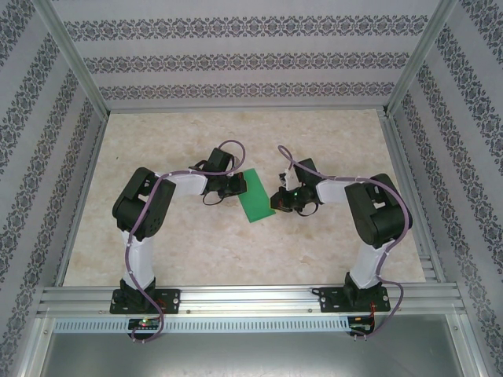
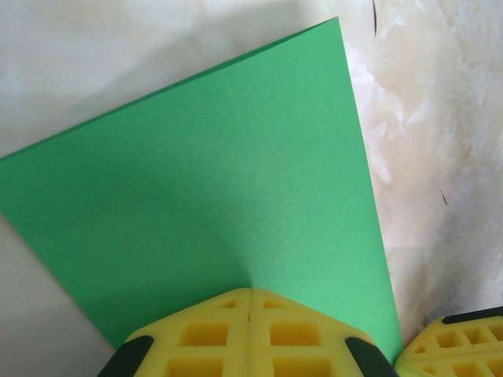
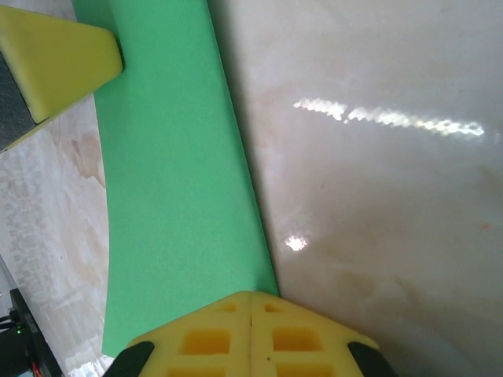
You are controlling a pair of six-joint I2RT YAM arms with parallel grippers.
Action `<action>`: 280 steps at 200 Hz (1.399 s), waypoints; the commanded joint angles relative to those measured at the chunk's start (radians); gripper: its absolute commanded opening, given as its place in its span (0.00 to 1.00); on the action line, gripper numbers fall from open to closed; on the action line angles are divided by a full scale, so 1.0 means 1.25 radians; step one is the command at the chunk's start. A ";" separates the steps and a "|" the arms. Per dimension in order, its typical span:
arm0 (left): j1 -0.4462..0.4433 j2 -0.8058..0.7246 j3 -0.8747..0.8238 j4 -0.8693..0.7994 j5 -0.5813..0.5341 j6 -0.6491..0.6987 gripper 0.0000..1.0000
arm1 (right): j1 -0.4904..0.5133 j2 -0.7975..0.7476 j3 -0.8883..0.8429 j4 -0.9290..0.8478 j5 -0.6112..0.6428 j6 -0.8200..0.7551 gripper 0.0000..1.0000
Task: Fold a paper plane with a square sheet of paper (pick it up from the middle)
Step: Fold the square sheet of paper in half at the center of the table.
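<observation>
Tabletop seen from above, read left to right. My left gripper (image 1: 233, 187) is fully closed, its yellow tips set against the left edge of the square sheet of paper (image 1: 257, 196). I judge it presses rather than pinches, though I cannot be sure. The bright green sheet sits mid-way on the pale table (image 1: 157, 236) between both arms. It looks like a narrow rectangle, so probably one centre fold exists. My right gripper (image 1: 280, 201), also closed, touches the sheet's right edge. Nose and wing folds remain.
</observation>
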 commanded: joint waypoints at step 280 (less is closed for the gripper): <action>0.060 -0.261 0.034 -0.220 -0.154 0.013 0.34 | 0.200 -0.144 0.048 0.018 0.240 0.258 0.13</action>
